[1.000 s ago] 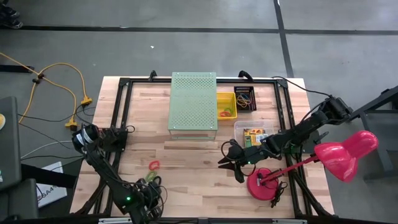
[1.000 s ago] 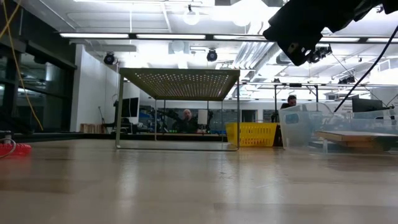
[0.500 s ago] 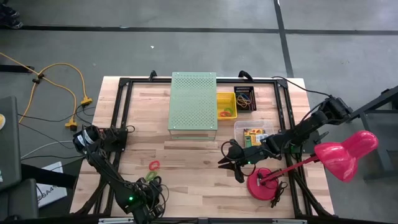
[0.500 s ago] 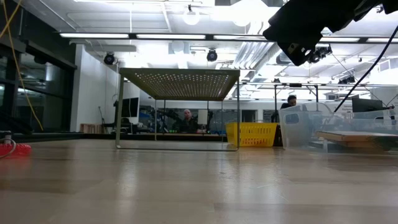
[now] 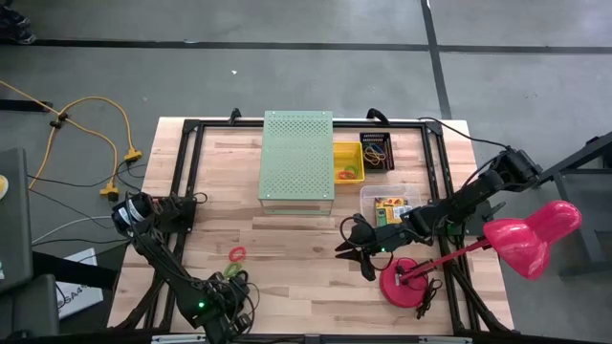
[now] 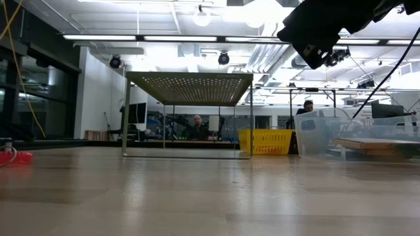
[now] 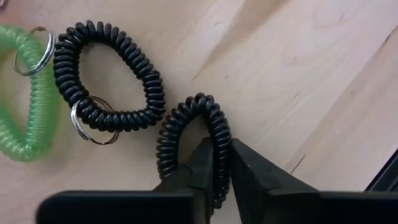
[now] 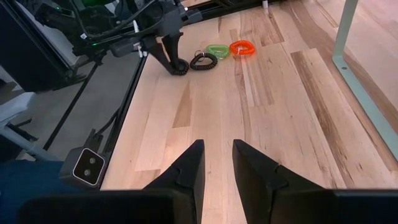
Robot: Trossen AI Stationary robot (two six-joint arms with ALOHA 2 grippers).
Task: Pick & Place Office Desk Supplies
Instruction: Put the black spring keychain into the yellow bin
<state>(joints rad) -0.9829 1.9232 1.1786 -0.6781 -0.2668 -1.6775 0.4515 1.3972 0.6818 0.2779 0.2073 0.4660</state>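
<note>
Left wrist view: left claw [image 7: 222, 163] pinches a black coil band [image 7: 186, 143]; right claw [image 8: 216, 163] gapes empty.

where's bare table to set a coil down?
Bare wood runs between the red coil and the right gripper, in front of the green perforated box. It is crowded by the left gripper, shut on a black coil, and around the lamp base.
</note>
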